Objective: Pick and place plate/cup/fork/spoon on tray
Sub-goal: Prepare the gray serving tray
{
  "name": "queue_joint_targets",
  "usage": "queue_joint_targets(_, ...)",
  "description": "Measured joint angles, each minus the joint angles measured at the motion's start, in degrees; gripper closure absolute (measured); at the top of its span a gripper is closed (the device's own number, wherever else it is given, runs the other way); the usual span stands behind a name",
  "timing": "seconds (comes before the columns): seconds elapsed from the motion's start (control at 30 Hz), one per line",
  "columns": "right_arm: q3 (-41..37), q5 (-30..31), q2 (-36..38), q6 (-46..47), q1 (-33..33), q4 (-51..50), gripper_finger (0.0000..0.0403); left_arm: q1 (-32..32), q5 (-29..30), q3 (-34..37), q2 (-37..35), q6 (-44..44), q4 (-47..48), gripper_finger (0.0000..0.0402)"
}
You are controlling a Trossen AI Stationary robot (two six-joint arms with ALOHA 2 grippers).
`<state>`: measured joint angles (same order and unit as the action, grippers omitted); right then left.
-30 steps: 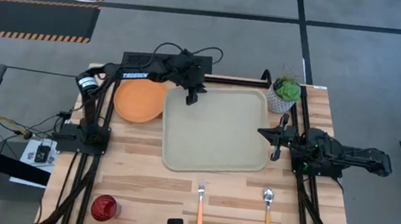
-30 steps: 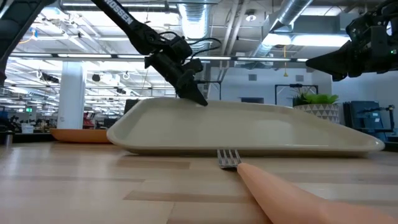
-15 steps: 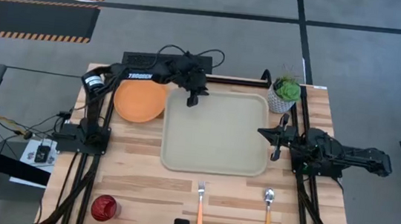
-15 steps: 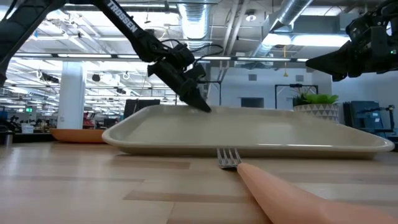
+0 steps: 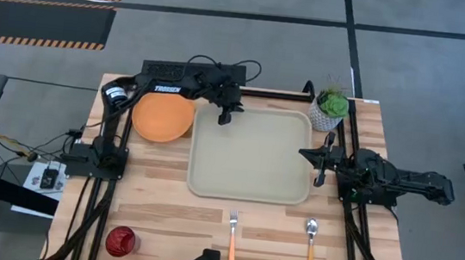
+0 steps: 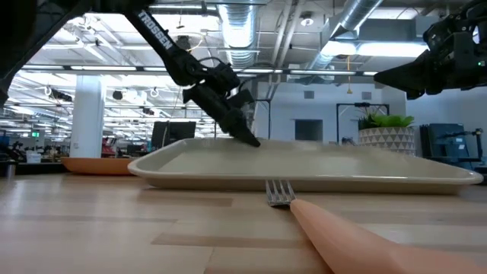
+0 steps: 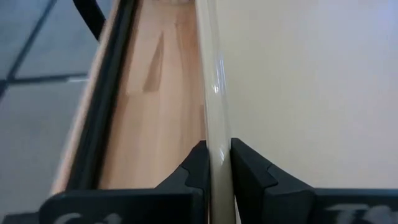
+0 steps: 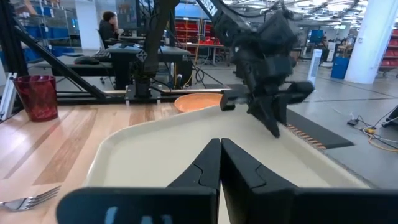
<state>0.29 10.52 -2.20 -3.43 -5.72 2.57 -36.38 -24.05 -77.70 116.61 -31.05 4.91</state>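
Tray [image 5: 252, 154] lowered flat | left hand [image 5: 224, 117] pinching rim | arm reads "TROSSEN"

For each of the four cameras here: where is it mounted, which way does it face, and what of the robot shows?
High: overhead, looking straight down; both arms, tray, plate.
Low: at table height, facing the room; fork nearest, the left gripper at the tray's rim.
Left wrist: looking along the tray rim, clamped between its own fingers.
Right wrist: looking across the tray toward the left arm; its own shut fingers, cup.
All four share the tray.
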Motion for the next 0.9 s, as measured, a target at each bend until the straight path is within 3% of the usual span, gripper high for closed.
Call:
queue_joint_targets(0.43, 0.0, 0.0, 0.0, 0.0, 0.0, 0.0, 0.0370, -1.2, -3.5, -0.3, 2.7, -0.3, -0.7, 0.0376)
queue_joint_targets(0.9, 0.0, 0.0, 0.0, 0.0, 0.0, 0.0, 0.0370, -1.3, -1.6, -0.2, 2.7, -4.5, 2.3, 0.0352)
